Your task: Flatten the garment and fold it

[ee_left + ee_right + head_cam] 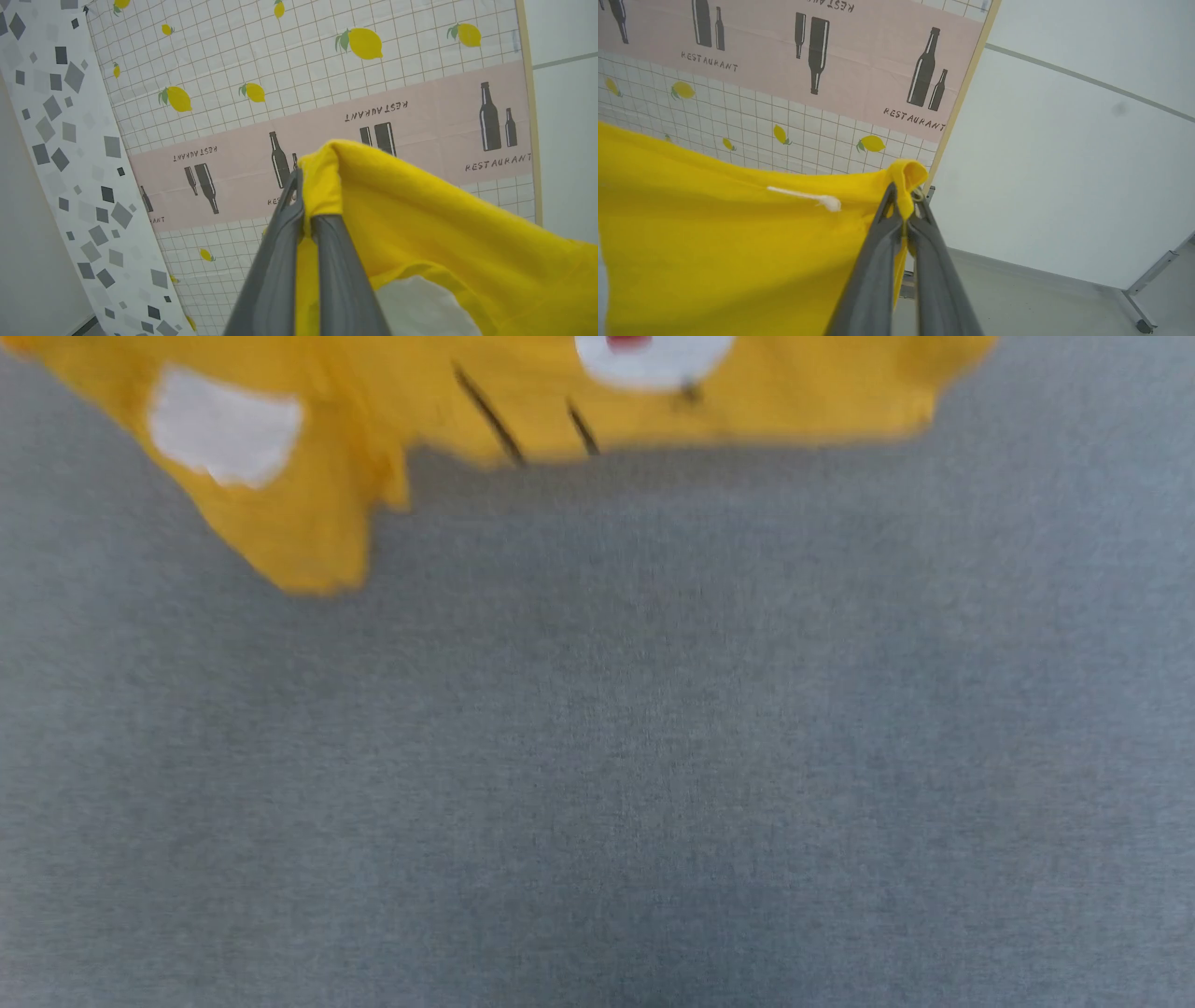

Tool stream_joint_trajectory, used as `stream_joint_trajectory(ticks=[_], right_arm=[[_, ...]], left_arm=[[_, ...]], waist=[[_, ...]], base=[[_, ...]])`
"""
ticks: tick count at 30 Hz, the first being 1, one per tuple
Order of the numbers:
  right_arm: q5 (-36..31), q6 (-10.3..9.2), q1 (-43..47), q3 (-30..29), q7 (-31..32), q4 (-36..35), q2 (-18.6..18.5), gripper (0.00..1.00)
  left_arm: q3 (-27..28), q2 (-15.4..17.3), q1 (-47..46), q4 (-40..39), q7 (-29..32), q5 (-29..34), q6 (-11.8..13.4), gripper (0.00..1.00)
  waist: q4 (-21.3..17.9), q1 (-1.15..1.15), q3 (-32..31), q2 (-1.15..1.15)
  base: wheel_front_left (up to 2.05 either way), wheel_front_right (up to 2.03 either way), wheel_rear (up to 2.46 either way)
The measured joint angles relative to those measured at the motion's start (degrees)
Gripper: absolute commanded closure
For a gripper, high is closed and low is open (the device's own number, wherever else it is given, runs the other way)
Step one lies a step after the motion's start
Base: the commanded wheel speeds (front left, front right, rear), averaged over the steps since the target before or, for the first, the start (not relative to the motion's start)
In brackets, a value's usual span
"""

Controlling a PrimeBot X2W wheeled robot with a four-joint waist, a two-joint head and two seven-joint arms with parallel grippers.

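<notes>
Table (597, 756): a wide grey top lay under the head camera and was the landing place for the shirt.
Garment (560, 411): the mustard T-shirt hung blurred at the far edge of the head view, apparently lifted off the table and stretched between both arms.
Drooping flap (299, 541): probably a sleeve, it sagged lowest, on the left.
Left gripper (306, 205): its fingers were pressed together on a bunched yellow corner.
Right gripper (905, 201): it likewise pinched the opposite corner tight.
Step, as judged: laying the shirt flat.
Doing it well: hold the top edge taut and level, lower both grippers together so the bottom edge lands first, then draw the cloth out so the flap does not tuck under.
</notes>
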Motion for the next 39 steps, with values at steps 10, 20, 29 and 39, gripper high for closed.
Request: stream_joint_trajectory(ticks=[10, 20, 29, 39], right_arm=[[-5.83, 0.01, -11.2, 1.67, -9.27, 8.2, -1.57, 1.0], [-8.57, 0.01, -12.66, 3.11, -17.79, 13.51, -5.58, 1.0], [-1.4, 0.01, -4.81, 8.4, -19.94, 11.03, -8.65, 1.0], [11.56, 0.01, 18.94, 4.9, -12.68, -11.83, -16.85, 1.0]], left_arm=[[1.64, -4.69, -9.66, 9.18, -12.13, 2.34, -0.36, 1.0], [1.58, -6.03, -8.41, 13.67, -21.49, 2.92, -2.71, 1.0], [-0.46, -3.45, 1.92, 10.02, -24.37, 0.58, -6.86, 1.0], [0.69, 4.99, 26.1, -14.19, -21.49, -5.9, -0.71, 1.0]], waist=[[-0.19, 0.01, 10.57, 0.0], [2.08, 0.01, 18.5, 0.0], [4.61, 0.01, 19.58, 0.0], [5.57, 0.0, 14.96, 0.0]], base=[[0.0, 0.0, 0.0], [0.0, 0.0, 0.0], [0.0, 0.0, 0.0], [0.0, 0.0, 0.0]])
